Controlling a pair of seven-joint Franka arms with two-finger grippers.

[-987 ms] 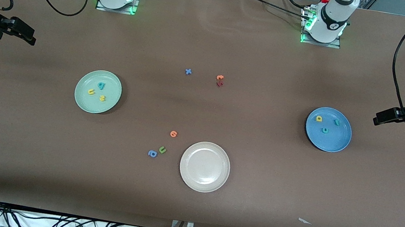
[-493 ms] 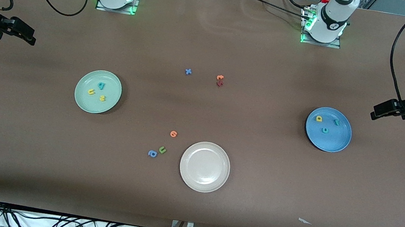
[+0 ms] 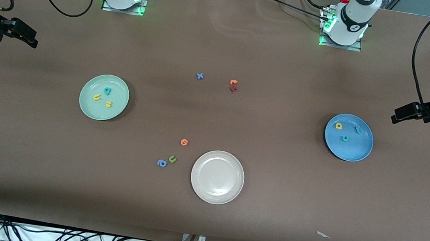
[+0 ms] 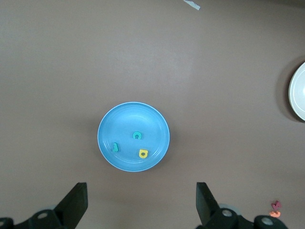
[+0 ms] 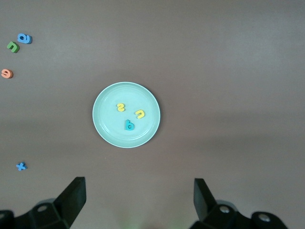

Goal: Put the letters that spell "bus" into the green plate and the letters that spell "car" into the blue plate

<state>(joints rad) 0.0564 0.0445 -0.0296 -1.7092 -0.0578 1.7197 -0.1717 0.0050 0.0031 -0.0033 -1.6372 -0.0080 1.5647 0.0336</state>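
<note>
The green plate (image 3: 90, 108) lies toward the right arm's end and holds the teal b (image 3: 107, 90), yellow u (image 3: 96, 97) and yellow s (image 3: 108, 104). The right wrist view shows the same plate (image 5: 107, 121) and its letters. The blue plate (image 3: 356, 151) lies toward the left arm's end with the yellow a (image 3: 338, 125), teal r (image 3: 357, 130) and teal c (image 3: 345, 138); the left wrist view shows that plate (image 4: 128, 117) too. My left gripper (image 3: 397, 116) (image 4: 141, 202) hangs open over bare table beside the blue plate. At the right arm's end of the table my right gripper (image 3: 35, 39) (image 5: 138, 198) waits open and empty.
A beige-white plate (image 3: 197, 185) sits empty near the front camera. Loose on the table are a blue x (image 3: 199, 76), an orange letter (image 3: 234, 82) touching a red one (image 3: 233, 89), another orange letter (image 3: 183, 141), a green u (image 3: 172, 158) and a blue a (image 3: 161, 163). A white scrap (image 3: 323, 235) lies near the front edge.
My left gripper has drifted a little toward the robots' bases, staying open. The right arm, the plates and the letters have not moved.
</note>
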